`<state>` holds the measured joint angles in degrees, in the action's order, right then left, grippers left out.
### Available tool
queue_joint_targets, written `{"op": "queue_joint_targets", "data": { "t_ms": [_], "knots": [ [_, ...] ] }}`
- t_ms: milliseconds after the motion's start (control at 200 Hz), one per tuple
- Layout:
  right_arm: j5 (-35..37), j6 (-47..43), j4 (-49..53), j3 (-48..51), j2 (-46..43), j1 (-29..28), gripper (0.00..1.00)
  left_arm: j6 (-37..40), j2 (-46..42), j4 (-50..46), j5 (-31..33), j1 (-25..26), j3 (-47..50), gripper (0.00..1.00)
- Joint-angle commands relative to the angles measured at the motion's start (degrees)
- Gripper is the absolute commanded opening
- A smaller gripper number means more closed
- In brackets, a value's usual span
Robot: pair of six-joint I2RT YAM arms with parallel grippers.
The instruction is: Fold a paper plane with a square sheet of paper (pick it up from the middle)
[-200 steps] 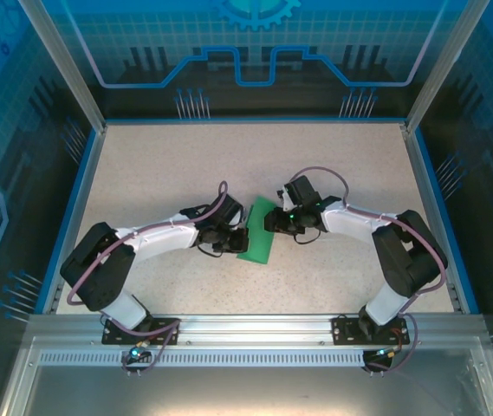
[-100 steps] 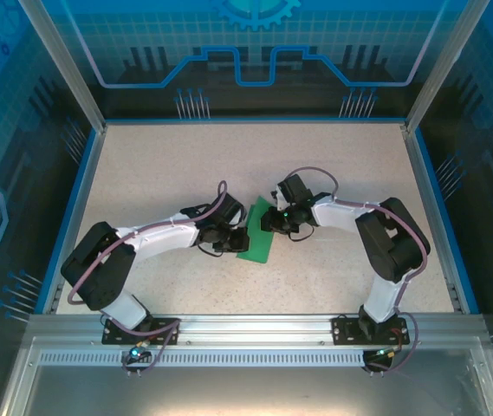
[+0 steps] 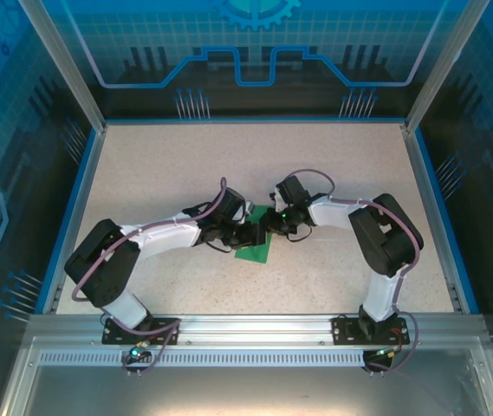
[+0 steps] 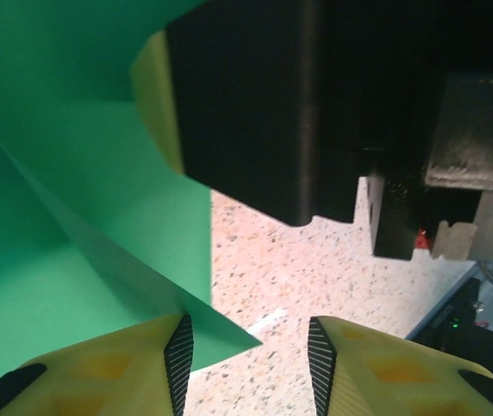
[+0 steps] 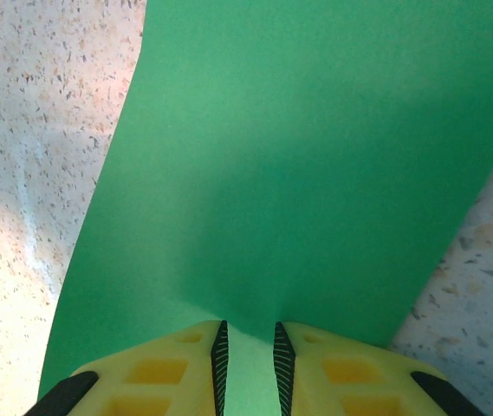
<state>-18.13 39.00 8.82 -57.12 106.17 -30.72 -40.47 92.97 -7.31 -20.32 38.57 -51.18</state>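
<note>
Green paper: the sheet point(image 3: 254, 250), thin and matte, sits between the two grippers. Part of it is raised off the speckled table point(image 3: 159, 173) and the rest lies flat on it.
Fold state: the left wrist view shows one layer slanting over another. That is prob. a flap partway over, but the view is too close to be sure. No dart shape yet.
Right gripper point(image 5: 250, 347): at the sheet's far-right edge, approx. Pads are part open over the paper and do not pinch it.
Left gripper point(image 4: 250, 351): at the sheet's left side, just beside it. Fingers are spread and grip nothing. A free corner of the sheet pokes into the gap and lies against one pad point(image 4: 179, 355).
Spacing: the grippers face each other across the sheet, v. near, with the R housing looming over the paper in the left wrist view.
Step in hand (judged): the L re-takes the sheet while the R stays over it.
How to do it well: close the R to a firm pinch and keep it still. Slide the L jaws further onto the corner before closing, so the pads bite paper and not just the tip. Then move both together w/o pulling apart, since thin paper tears or slips. Line up the edges before pressing any crease.
</note>
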Motion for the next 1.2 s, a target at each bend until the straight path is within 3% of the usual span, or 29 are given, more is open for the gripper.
{"op": "queue_joint_targets", "data": {
  "t_ms": [0,265,625,755,1195],
  "knots": [
    [-0.7,0.7,-0.2,0.1,2.1,-0.1,0.25,-1.3,1.9,3.1,-3.0,-0.4,0.7,0.45],
    [-2.7,0.9,-1.1,0.6,2.0,0.2,0.25,-0.9,4.2,3.1,-0.4,-0.6,0.2,0.44],
    [-6.9,-1.8,-1.5,1.8,-4.3,0.9,0.26,-1.0,4.8,3.0,2.8,-1.2,1.5,0.15],
    [-7.0,-2.2,-1.1,3.2,-6.9,1.0,0.29,-1.0,5.1,3.0,3.0,-1.2,1.4,0.1],
    [-7.2,-4.1,1.9,6.4,-9.3,0.9,0.34,-1.0,5.2,2.9,3.5,-1.2,1.2,0.05]
  ]
}}
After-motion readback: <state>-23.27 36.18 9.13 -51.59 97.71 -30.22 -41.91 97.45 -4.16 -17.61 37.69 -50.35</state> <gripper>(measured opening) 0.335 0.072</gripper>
